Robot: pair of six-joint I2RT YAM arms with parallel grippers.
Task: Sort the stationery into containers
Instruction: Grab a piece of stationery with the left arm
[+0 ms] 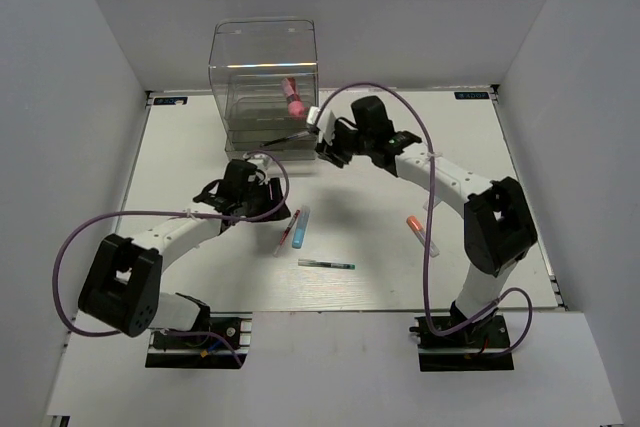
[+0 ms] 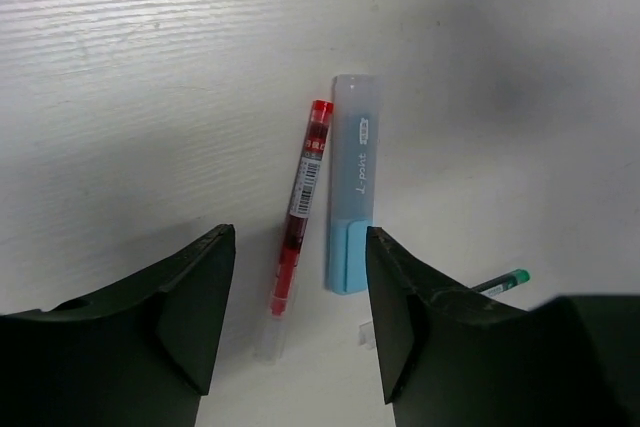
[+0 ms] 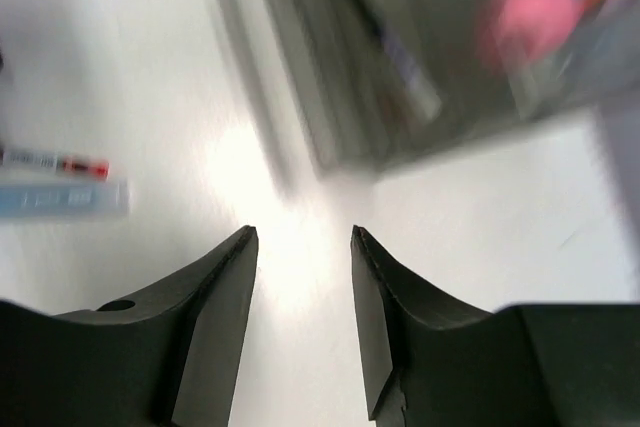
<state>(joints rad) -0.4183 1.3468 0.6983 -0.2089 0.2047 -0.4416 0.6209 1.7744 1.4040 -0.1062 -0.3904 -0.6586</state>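
Left gripper (image 2: 300, 239), jaws apart, straddles the red pen (image 2: 303, 202) lying on the table (image 2: 140, 67) beside the light-blue marker (image 2: 354, 182), probably to line up a grab; right gripper (image 3: 303, 239), apart and seemingly empty (blurry), hovers by the clear box (image 1: 230, 67).

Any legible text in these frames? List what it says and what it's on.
"L-point": along the light-blue marker, seems to read so; the small logo above it is too small to read.
Red pen: barcode sticker with red print, too small to read.
Blue tag, top view, far right: too small to read.
Right wrist view: blurred, nothing legible.
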